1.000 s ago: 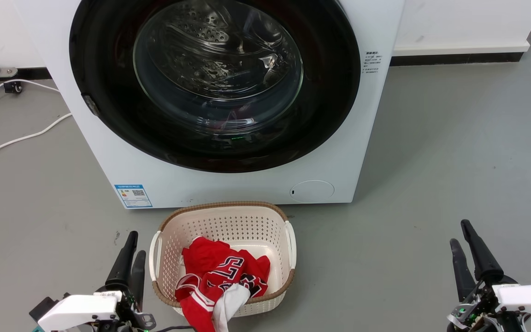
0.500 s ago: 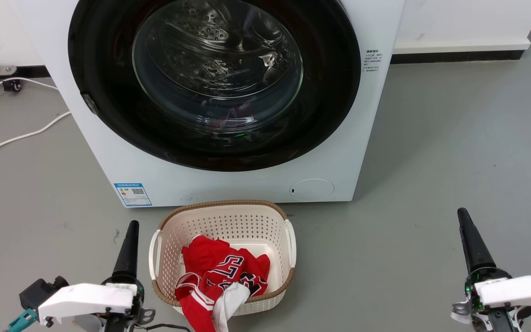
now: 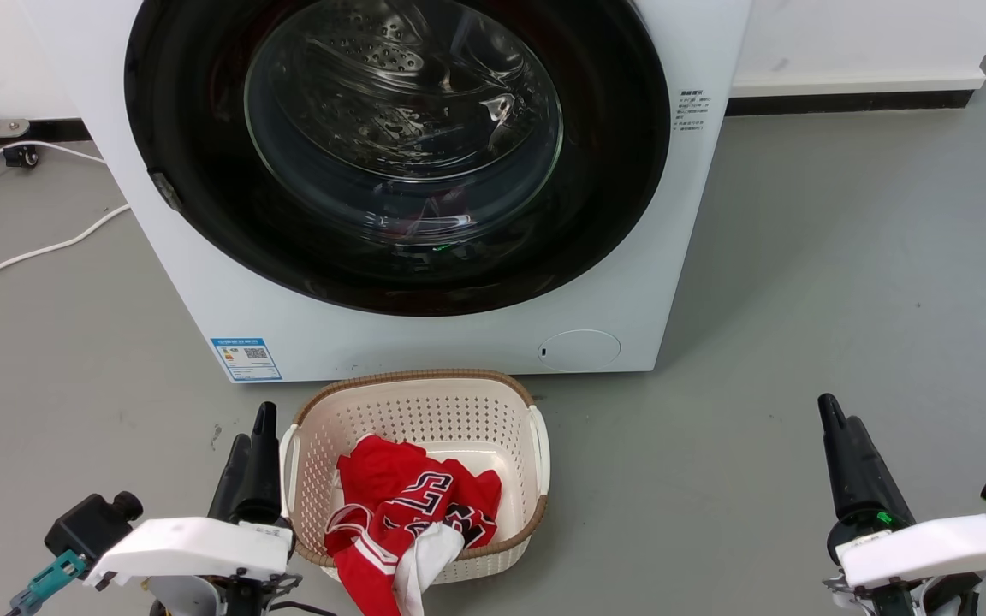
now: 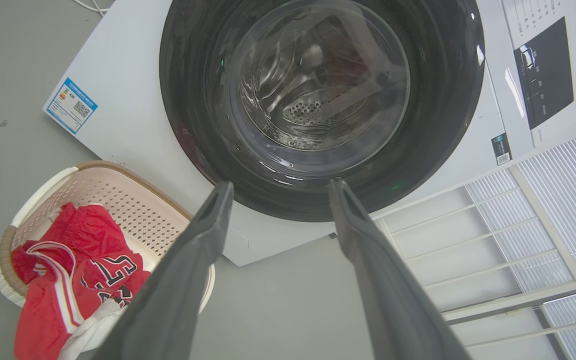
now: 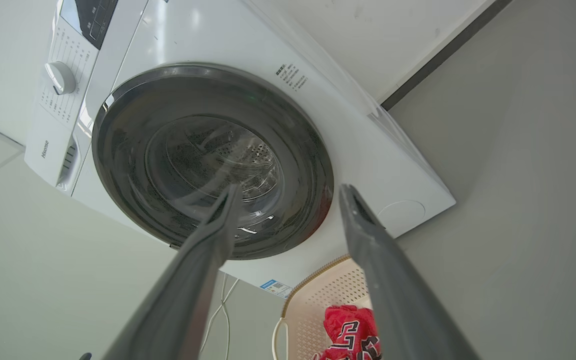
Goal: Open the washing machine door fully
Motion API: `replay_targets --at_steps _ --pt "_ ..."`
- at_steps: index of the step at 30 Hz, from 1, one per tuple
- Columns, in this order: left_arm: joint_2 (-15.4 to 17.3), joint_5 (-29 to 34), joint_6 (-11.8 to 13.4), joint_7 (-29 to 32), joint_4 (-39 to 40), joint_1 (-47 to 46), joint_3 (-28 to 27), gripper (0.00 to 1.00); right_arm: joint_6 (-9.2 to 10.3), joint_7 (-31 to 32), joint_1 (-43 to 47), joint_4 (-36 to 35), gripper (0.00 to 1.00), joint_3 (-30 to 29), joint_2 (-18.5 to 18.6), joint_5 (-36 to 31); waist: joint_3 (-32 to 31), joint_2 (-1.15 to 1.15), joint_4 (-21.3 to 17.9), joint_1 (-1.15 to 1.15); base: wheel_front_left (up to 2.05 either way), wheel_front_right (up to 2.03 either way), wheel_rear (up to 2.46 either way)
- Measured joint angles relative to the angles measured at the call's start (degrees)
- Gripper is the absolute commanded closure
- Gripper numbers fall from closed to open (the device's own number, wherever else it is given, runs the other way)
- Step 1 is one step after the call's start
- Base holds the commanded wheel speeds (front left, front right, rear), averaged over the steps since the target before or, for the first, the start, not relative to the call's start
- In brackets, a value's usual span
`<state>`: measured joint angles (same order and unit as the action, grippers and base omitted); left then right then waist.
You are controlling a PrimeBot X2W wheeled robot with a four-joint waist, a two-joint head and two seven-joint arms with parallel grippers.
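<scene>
Left tool (image 3: pixel 252 428): released, its two dark fingers spread with nothing between them; it hangs low over the grey floor (image 3: pixel 844 257) and touches nothing.
Right tool (image 3: pixel 838 412): released too, fingers apart and empty in its own wrist view, clear of everything.
Washing machine door (image 3: pixel 403 128): ahead of both tools and well apart from their fingertips. It lies flat against the machine's front, closed. It is a glossy black ring around a clear glass bowl, with the perforated steel drum showing through the glass.
Washing machine (image 3: pixel 424 342): a white box standing on the floor ahead of the tools, nearer the left tool's line than the right's.
Blue label (image 3: pixel 246 359): low on the machine's front, straight ahead of the left tool.
Round cap (image 3: pixel 579 351): low on the front, towards the right tool's side.
Basket (image 3: pixel 416 378): cream and perforated, just beside the left tool on its inner side and well apart from the right tool. Its far rim is close to the machine's foot; whether they touch cannot be told.
Red garment (image 3: pixel 407 505): heaped in the basket, with a white part draped over the near rim.
White cables (image 3: pixel 31 257): on the floor, ahead of the left tool and out to its outer side.
</scene>
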<state>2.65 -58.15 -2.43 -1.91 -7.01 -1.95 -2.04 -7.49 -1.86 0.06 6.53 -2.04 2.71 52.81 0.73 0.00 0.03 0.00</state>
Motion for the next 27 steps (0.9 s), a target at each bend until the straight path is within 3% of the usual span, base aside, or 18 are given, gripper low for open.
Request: replay_targets --at_steps 27 --pt "0.1 23.0 3.0 -5.0 3.8 1.5 3.8 0.0 0.0 -5.0 2.3 -5.1 0.0 1.8 0.0 -22.2 0.0 0.0 0.1 0.0 0.0 0.0 0.0"
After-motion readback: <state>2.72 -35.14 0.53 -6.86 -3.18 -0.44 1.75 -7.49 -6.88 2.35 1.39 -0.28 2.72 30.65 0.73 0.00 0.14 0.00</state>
